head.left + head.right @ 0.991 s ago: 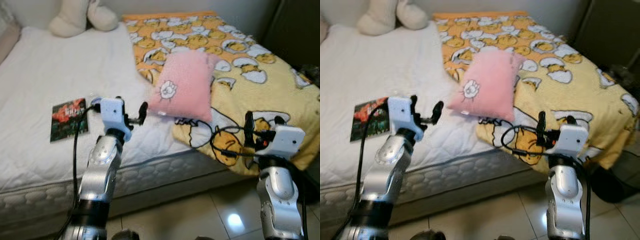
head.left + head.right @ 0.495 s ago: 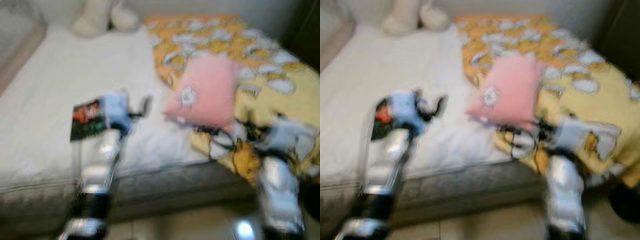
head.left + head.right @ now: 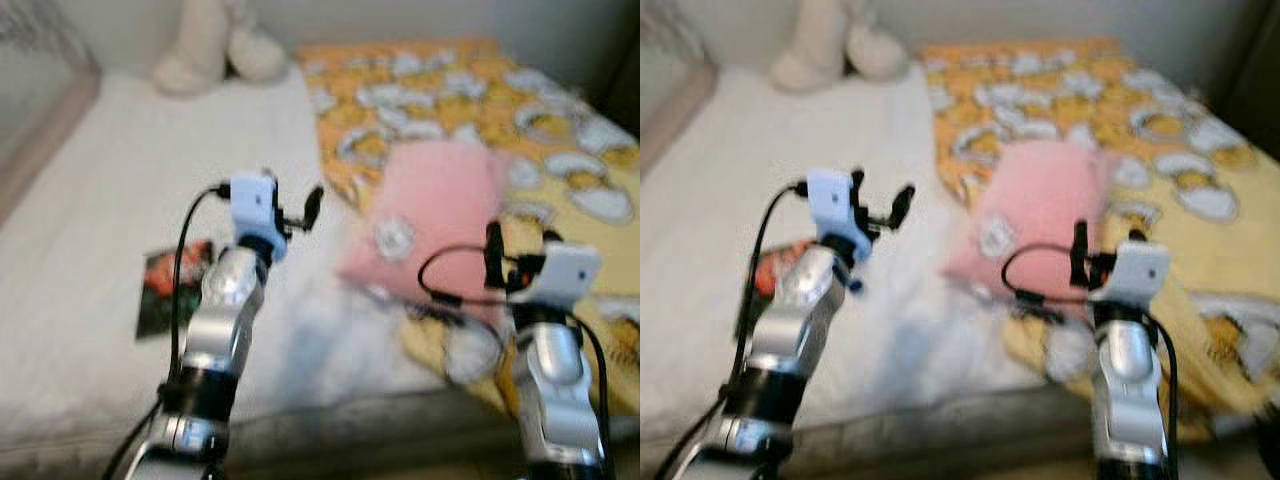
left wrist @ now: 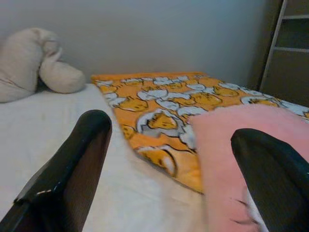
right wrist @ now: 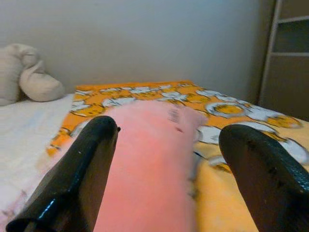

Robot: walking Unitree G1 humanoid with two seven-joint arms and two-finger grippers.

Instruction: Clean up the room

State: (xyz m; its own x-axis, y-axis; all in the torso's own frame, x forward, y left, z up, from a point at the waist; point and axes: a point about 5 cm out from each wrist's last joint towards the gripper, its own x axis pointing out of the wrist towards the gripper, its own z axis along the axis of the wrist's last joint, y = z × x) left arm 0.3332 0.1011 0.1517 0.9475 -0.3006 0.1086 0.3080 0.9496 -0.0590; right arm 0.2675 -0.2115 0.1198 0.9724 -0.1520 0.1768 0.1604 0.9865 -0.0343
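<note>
A pink pillow [image 3: 440, 215] with a small white patch lies on the bed, half on a yellow-orange egg-print blanket [image 3: 450, 90] and half on the white mattress [image 3: 110, 180]. A dark book [image 3: 170, 290] lies flat on the mattress to the left. My left gripper [image 3: 305, 205] hovers open over the mattress, just left of the pillow. My right gripper [image 3: 520, 245] is open too, held in front of the pillow's near edge. In the right wrist view the pillow [image 5: 149, 159] lies straight ahead between the fingers [image 5: 82, 169].
A cream plush toy [image 3: 215, 45] sits at the head of the bed against the wall. A dark shelf unit [image 4: 289, 53] stands beyond the bed on the right. The mattress's front edge [image 3: 330, 430] is close below my arms.
The whole picture has shifted and is blurred, so the camera has moved nearer the bed. Both grippers stay open and empty, now closer to the pink pillow.
</note>
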